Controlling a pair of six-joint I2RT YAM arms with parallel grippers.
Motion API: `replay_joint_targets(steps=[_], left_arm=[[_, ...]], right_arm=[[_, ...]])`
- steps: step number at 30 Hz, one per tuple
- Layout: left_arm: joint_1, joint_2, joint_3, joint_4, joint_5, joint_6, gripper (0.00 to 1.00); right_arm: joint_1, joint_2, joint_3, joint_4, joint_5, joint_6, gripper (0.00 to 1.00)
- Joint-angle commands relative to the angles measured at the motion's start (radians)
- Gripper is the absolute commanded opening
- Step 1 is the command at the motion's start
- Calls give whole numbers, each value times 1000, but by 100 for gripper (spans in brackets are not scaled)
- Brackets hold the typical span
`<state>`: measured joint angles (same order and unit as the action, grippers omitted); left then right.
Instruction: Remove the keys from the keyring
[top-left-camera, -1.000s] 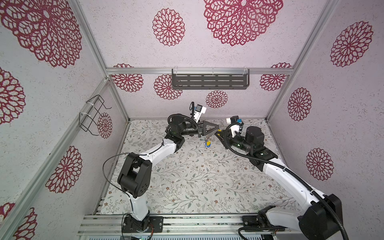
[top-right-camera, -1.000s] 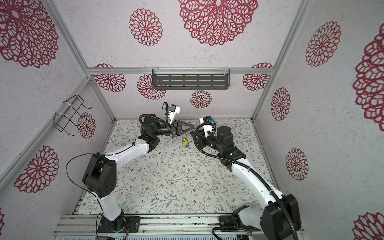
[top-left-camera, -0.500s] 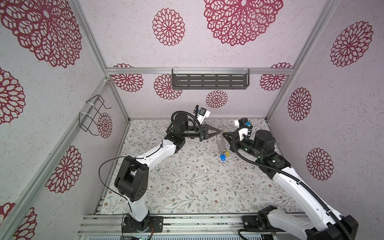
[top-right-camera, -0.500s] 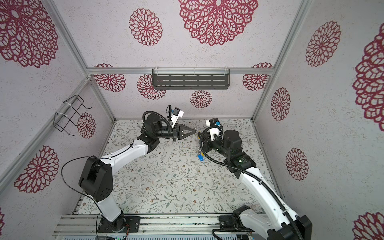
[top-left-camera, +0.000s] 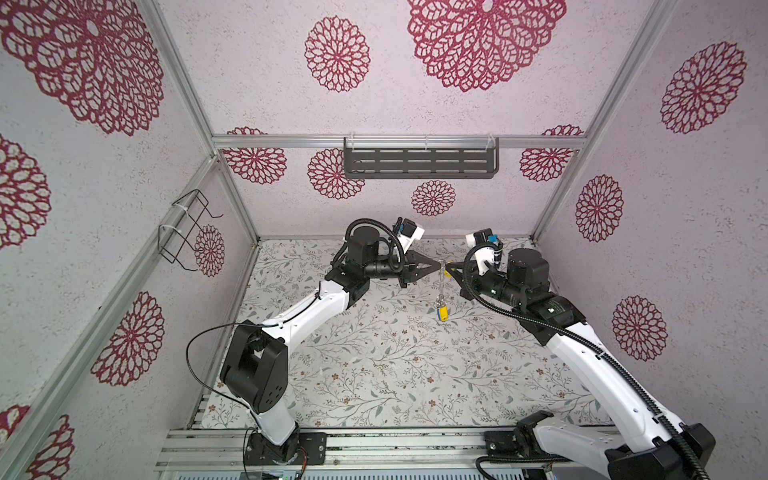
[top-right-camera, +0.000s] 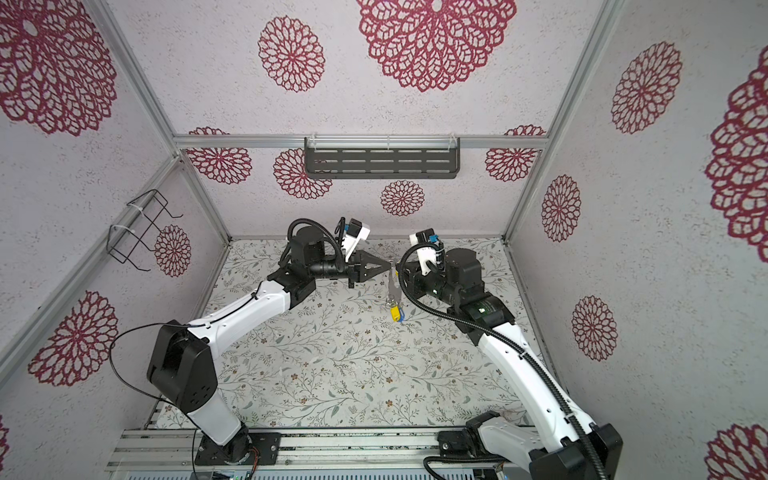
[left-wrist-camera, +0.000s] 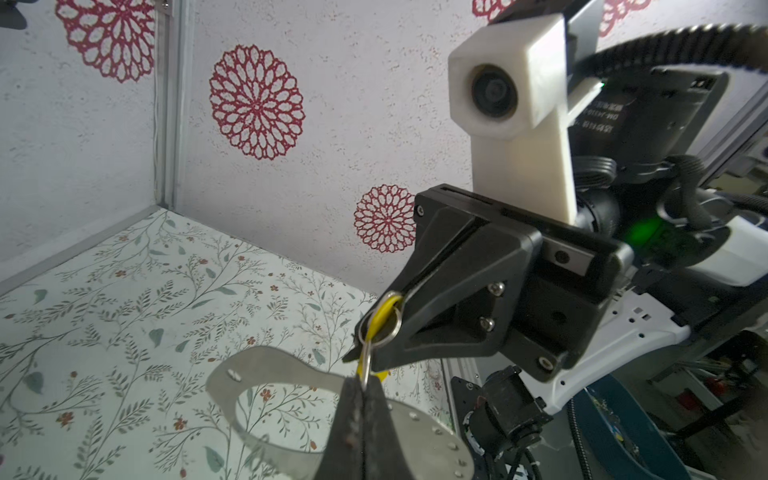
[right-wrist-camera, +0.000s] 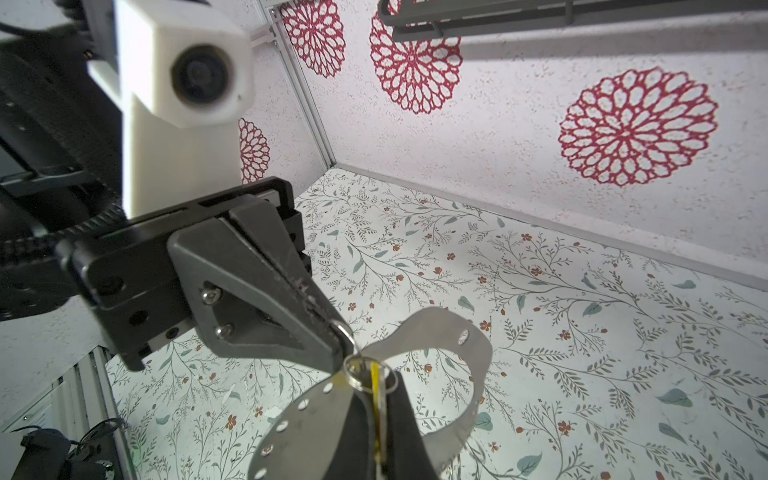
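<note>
Midair, above the floral tabletop (top-left-camera: 374, 357), the left gripper (top-left-camera: 439, 263) and right gripper (top-left-camera: 448, 266) meet tip to tip in both top views. The left's jaws are clamped on a small silver split ring (left-wrist-camera: 365, 365). The right's pinch a yellow key tag (left-wrist-camera: 384, 311) edge-on. The grey horseshoe keyring (left-wrist-camera: 270, 365) dangles beneath them, with two more keys (top-left-camera: 443, 312), yellow and blue, hanging at its lowest point.
</note>
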<state>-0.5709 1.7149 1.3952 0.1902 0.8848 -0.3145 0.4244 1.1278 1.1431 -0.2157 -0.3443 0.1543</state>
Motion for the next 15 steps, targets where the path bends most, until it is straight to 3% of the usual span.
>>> replay_joint_targets(steps=[1, 8, 15], left_arm=[[-7, -9, 22, -161, -59, 129, 0], [-36, 10, 78, -259, -113, 183, 0], [-38, -2, 61, -243, -106, 204, 0]], right_arm=[[-16, -11, 69, 29, 17, 33, 0], [-11, 52, 136, 18, -49, 94, 0], [-69, 65, 136, -26, 19, 158, 0]])
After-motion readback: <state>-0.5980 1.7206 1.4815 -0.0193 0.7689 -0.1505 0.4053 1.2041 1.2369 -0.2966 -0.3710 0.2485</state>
